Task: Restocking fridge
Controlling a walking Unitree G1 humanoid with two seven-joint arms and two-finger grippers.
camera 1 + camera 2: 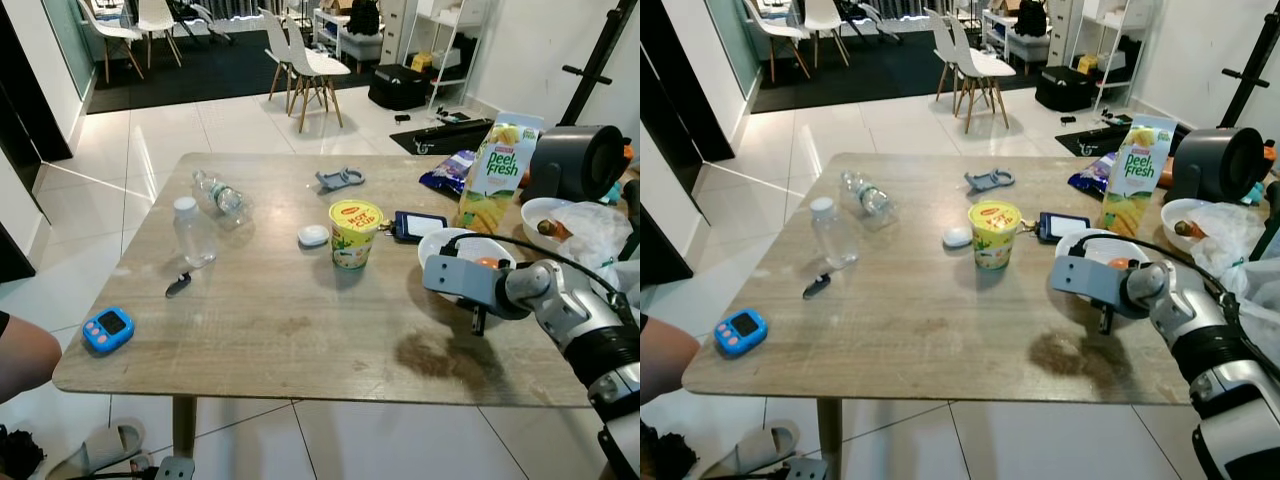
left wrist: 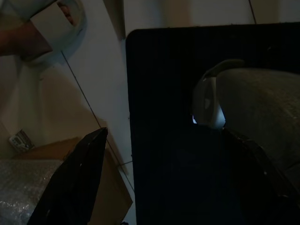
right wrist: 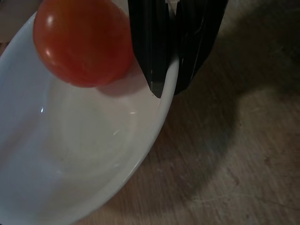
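Right gripper [image 3: 168, 89] at white bowl [image 3: 84, 154] on bench [image 1: 300, 330], near right edge. Fingers pinch bowl rim, one inside, one outside. Red tomato [image 3: 84, 42] sits in bowl, just beside inner finger. Left arm hangs idle, fingers apart.

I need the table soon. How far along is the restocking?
Nothing looks put away yet. The right gripper is shut on the rim of the white bowl holding a tomato. The juice carton, cup noodles and bottles remain on the table.
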